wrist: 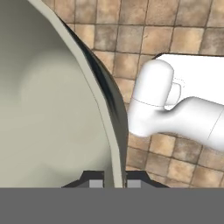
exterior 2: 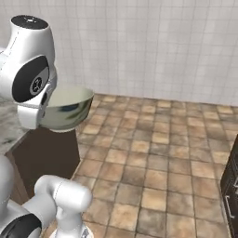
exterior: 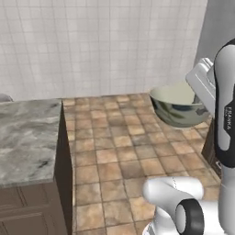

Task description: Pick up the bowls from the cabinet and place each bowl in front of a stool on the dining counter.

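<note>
Bowl (wrist: 52, 100), olive-grey w/ cream inside, clamped at rim by gripper (wrist: 114, 183), one fingertip each side of wall; hangs mid-right of left base view, above tiled floor (exterior: 114, 156) | dining counter (exterior: 27, 133) at frame left, well apart from bowl | tiled wall (exterior 2: 153, 46) behind | judged: carry leg, placing not yet done.

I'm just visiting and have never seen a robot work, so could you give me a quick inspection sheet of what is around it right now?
Surface: marbled stone counter on a dark brown base, bare where it shows.
Job's things: olive-grey bowl with cream inside, held up over the floor.
Clutter: nothing seen.
Grippers: gripper clamps the bowl's rim, one finger inside, one outside.
Cables: nothing seen.
Surroundings: brown tiled floor, white tiled wall, dark cabinet at the right edge.
</note>
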